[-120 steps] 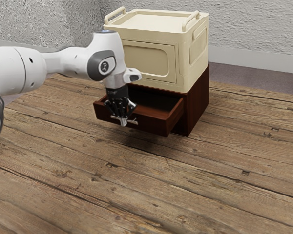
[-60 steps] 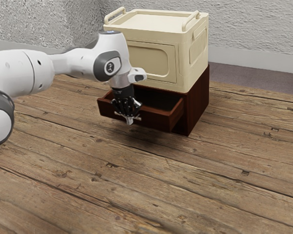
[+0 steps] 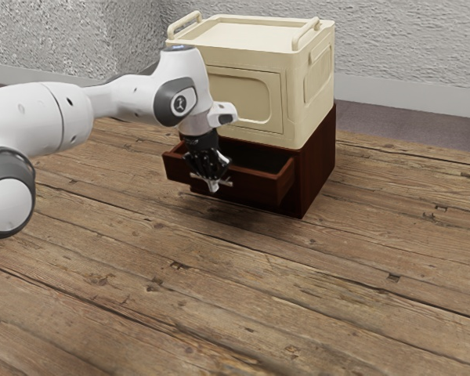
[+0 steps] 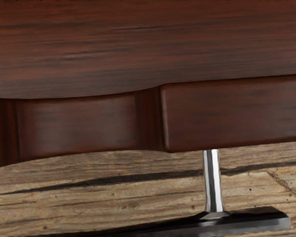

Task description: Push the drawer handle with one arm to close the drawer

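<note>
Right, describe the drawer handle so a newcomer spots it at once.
Find the cream storage box; beneath it is a dark red-brown cabinet with its drawer partly out. The handle is the slim bar across that drawer's front, shiny metal against brown wood.

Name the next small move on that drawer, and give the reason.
I'd nudge the hand gently toward the dark-wood cabinet: it appears to be at the front handle, and the drawer juts out, open, so a straight push should probably slide it inward.
</note>
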{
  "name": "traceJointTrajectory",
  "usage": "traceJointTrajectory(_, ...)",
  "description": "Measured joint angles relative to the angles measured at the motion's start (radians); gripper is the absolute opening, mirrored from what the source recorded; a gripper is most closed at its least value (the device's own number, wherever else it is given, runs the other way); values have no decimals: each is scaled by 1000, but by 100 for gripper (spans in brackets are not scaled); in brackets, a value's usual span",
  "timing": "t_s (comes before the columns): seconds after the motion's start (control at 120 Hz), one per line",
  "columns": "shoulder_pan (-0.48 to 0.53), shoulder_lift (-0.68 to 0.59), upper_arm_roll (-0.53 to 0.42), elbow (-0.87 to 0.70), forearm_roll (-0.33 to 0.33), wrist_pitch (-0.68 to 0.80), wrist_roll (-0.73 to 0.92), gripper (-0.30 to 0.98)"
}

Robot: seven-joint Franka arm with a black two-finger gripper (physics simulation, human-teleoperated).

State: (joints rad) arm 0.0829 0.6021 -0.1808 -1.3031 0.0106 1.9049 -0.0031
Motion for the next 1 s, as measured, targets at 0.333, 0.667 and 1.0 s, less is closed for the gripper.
traceJointTrajectory(0.333,-1,37,1,51,0,1,17,-10)
traceJointTrajectory(0.667,-32,70,40,99,0,12,27,-10)
traceJointTrajectory(1.0,-54,87,68,117,0,47,33,-10)
